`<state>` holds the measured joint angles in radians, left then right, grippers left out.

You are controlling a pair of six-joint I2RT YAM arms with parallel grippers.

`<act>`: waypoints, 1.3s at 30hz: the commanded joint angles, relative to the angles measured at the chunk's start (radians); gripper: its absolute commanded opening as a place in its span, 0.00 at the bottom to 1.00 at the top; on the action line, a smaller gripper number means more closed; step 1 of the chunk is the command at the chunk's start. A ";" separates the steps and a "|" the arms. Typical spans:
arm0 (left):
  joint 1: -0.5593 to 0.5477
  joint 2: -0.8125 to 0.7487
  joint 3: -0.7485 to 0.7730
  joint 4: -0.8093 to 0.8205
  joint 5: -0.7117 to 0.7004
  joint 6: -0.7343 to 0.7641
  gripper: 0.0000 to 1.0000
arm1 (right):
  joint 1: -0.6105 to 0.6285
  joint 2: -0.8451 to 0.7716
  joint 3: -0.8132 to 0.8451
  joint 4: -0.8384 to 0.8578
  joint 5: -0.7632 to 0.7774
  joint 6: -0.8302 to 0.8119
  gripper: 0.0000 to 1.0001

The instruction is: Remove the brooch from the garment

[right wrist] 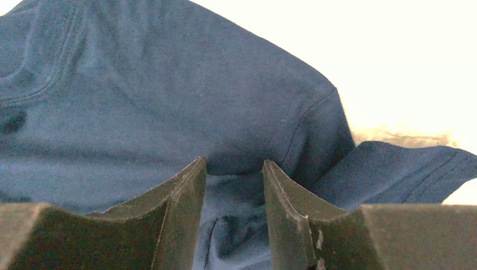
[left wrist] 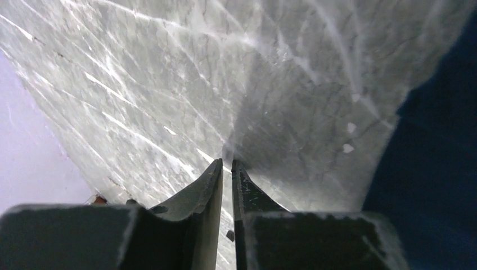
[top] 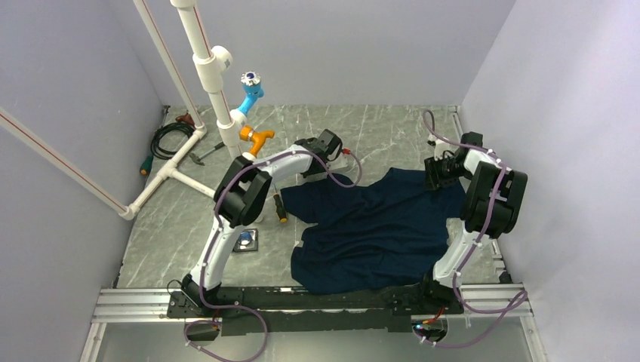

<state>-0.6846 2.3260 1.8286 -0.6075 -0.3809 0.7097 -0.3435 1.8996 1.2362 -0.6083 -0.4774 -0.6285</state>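
Observation:
The garment (top: pixel 377 226), a dark navy T-shirt, lies spread on the marble table. My right gripper (top: pixel 432 175) is at its far right edge by a sleeve. In the right wrist view its jaws (right wrist: pixel 233 163) are open over a bunched fold of the garment (right wrist: pixel 169 84). A small round blue-grey disc (top: pixel 246 241), apparently the brooch, lies on a small dark square left of the shirt, beside my left arm. My left gripper (top: pixel 341 160) is past the shirt's far left corner. In the left wrist view it (left wrist: pixel 226 163) is shut over bare marble, with the shirt's edge (left wrist: pixel 439 169) at the right.
White pipework (top: pixel 204 68) with a light-blue star-capped fitting (top: pixel 251 87) and an orange valve (top: pixel 256 137) stands at the back left. Coiled black cable (top: pixel 167 138) and small tools lie beside it. A small dark mark (right wrist: pixel 11 119) shows near the shirt's collar. Walls close in on three sides.

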 commanded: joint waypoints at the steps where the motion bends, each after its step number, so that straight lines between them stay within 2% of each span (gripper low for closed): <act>1: -0.001 -0.091 -0.019 -0.004 0.155 -0.068 0.20 | -0.011 -0.046 0.040 0.022 0.054 -0.023 0.45; 5: -0.035 -0.169 -0.052 -0.024 0.291 -0.103 0.39 | -0.010 -0.157 0.028 -0.025 -0.060 -0.017 0.47; 9: -0.103 -0.159 -0.035 -0.059 0.314 -0.093 0.54 | 0.019 -0.213 0.026 -0.091 -0.152 0.004 0.50; 18: -0.155 -0.048 0.019 -0.049 0.282 -0.071 0.61 | 0.165 -0.199 -0.049 -0.056 -0.165 0.045 0.52; 22: -0.154 -0.013 0.021 -0.047 0.273 -0.049 0.51 | 0.181 -0.139 -0.053 -0.040 -0.171 0.055 0.52; 31: -0.055 0.040 0.060 -0.072 0.210 -0.061 0.00 | 0.176 0.006 0.001 -0.004 -0.085 0.054 0.51; 39: 0.009 0.077 0.115 -0.035 0.043 -0.054 0.00 | 0.167 0.109 0.086 0.069 0.032 0.085 0.51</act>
<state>-0.7155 2.3585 1.9289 -0.6415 -0.2085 0.6506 -0.1677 1.9404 1.2743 -0.6411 -0.5728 -0.5518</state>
